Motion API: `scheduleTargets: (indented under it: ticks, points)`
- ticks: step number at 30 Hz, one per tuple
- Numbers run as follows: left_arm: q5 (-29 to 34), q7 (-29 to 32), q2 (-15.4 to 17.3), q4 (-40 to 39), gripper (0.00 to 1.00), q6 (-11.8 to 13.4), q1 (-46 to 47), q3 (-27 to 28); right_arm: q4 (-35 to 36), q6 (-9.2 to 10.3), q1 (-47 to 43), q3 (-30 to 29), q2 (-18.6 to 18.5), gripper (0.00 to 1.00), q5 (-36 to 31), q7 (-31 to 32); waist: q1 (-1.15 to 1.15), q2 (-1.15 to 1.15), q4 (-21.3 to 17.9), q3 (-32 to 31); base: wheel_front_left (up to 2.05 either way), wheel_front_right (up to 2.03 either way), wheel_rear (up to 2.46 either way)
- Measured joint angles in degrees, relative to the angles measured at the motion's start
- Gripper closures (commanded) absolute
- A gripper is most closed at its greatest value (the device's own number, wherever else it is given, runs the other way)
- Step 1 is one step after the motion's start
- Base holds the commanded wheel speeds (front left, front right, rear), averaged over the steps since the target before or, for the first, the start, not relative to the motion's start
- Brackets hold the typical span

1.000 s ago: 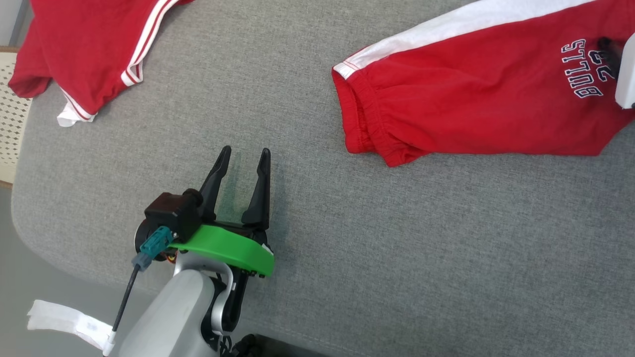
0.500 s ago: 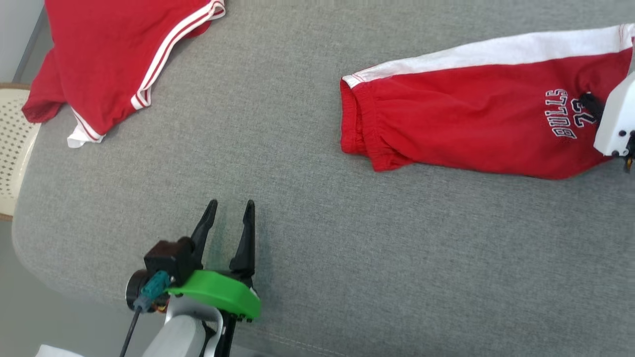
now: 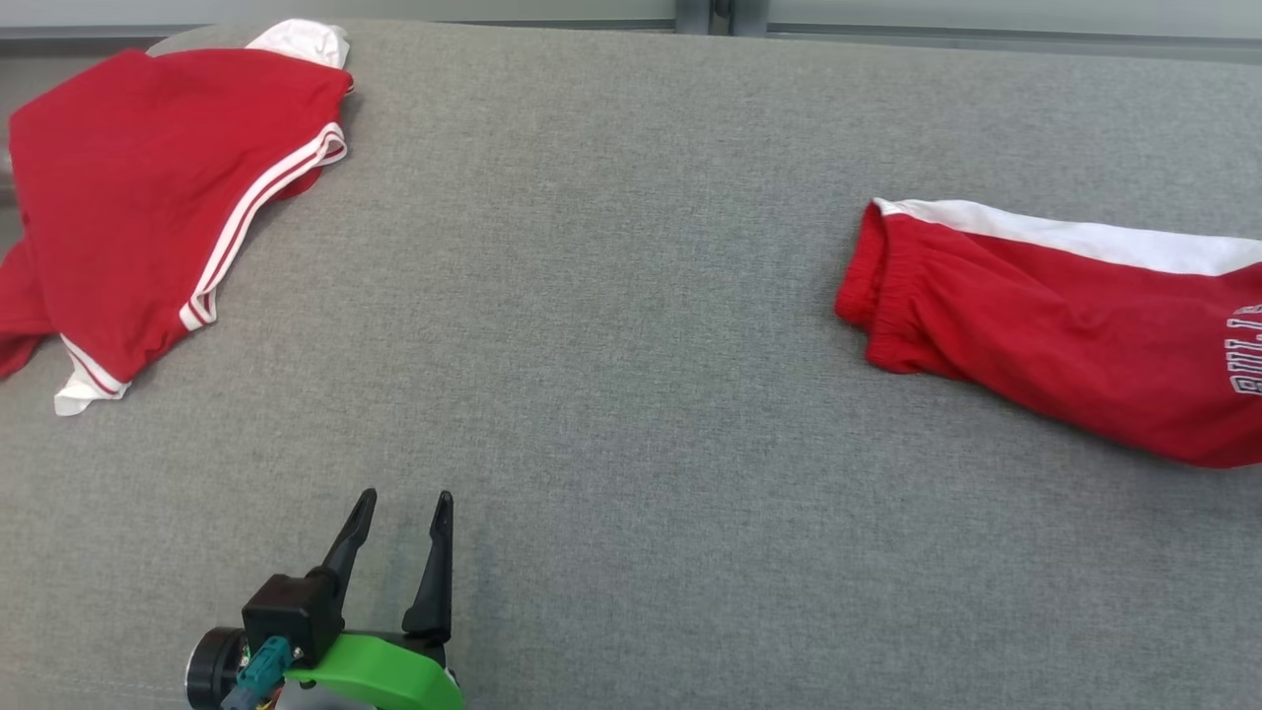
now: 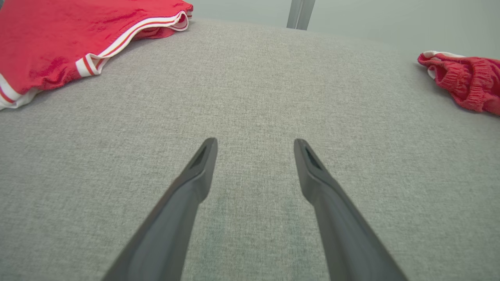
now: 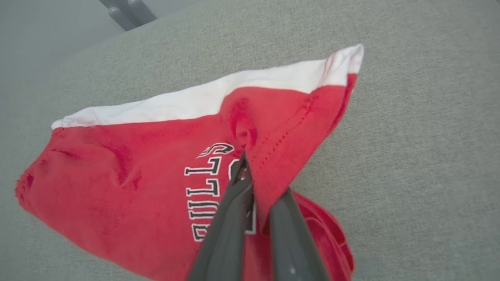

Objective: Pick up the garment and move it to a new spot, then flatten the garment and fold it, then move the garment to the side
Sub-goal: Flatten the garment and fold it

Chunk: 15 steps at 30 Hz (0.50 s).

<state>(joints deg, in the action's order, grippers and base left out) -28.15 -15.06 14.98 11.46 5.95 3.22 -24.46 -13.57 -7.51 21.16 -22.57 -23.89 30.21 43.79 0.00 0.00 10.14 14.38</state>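
1. Lying on the right part of the grey upholstered surface (image 3: 631, 414): red shorts (image 3: 1045, 316), one item. They have a white side band (image 3: 1085, 239) and white "BULLS" lettering (image 5: 203, 191). The gathered elastic waistband (image 3: 882, 296) faces the middle of the surface. The opposite end runs past the right edge of the head view.
2. Right gripper (image 5: 256, 175): fingers together, clamped on a fold of the red shorts just beside the lettering, near the hem corner. The cloth is drawn up into a ridge between the two fingers, while the waistband end lies flat on the surface.
3. Left gripper (image 3: 405, 498): fingers spread apart, bare grey cloth showing between them. It sits at the lower left of the head view, well apart from both garments. A green bracket (image 3: 385, 675) and a black housing (image 3: 291, 611) sit at its base.
4. Second red garment (image 3: 128, 197): one item, crumpled, with white double-stripe trim (image 3: 256, 212). It lies at the far left of the surface, well apart from the red shorts.
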Motion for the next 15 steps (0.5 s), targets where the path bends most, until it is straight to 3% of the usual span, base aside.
scheduleTargets:
  ticks: [6, 15]
  points:
    - [1.76, 0.0, -1.82, -1.68, 0.0, -1.31, -0.78, 1.96, 1.0, 0.02, 0.97, -5.0, -1.21, 1.0, -2.2, -0.16, 0.0, 0.0, -1.03, -1.2, 0.0, 0.0, 0.0]
    - [4.9, 0.01, -6.88, -0.22, 0.0, -4.25, -1.37, 2.25, 4.71, 0.02, 4.82, 8.29, 3.37, 1.0, -3.34, 1.75, 0.0, 0.0, 1.31, -2.16, 0.0, 0.0, 0.0]
